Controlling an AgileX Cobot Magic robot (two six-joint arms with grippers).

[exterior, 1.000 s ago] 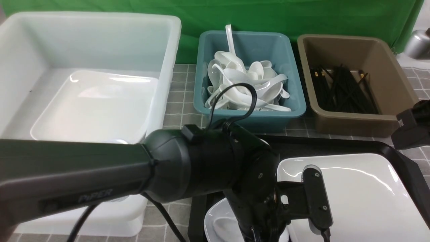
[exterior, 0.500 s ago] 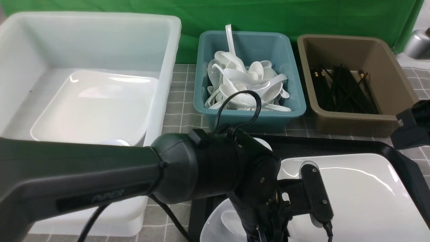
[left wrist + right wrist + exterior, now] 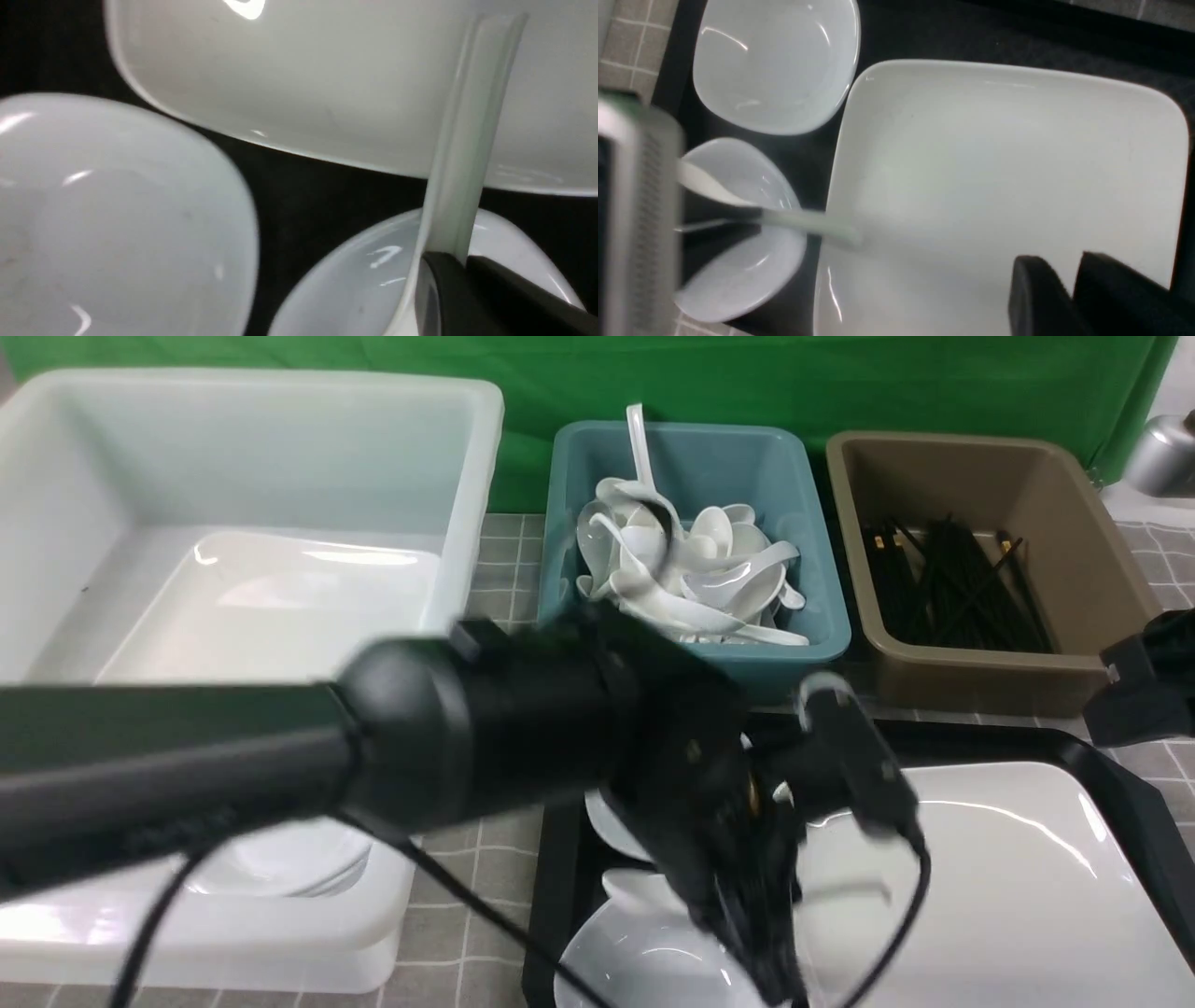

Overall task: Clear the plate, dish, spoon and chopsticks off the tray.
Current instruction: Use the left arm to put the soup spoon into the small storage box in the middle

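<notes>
A black tray holds a large square white plate and two small white dishes, one near and one far. My left gripper is shut on the handle of a white spoon and holds it above the near dish, the handle reaching over the plate's edge. The right wrist view shows the spoon, both dishes and the plate. My right gripper is partly open and empty above the plate. No chopsticks show on the tray.
A big white tub holding plates stands at the left. A teal bin of white spoons and a brown bin of black chopsticks stand behind the tray. My blurred left arm crosses the foreground.
My left arm has swung up and back with the spoon, lifting it out of the near dish; it is blurred with motion. The right arm has not moved.
</notes>
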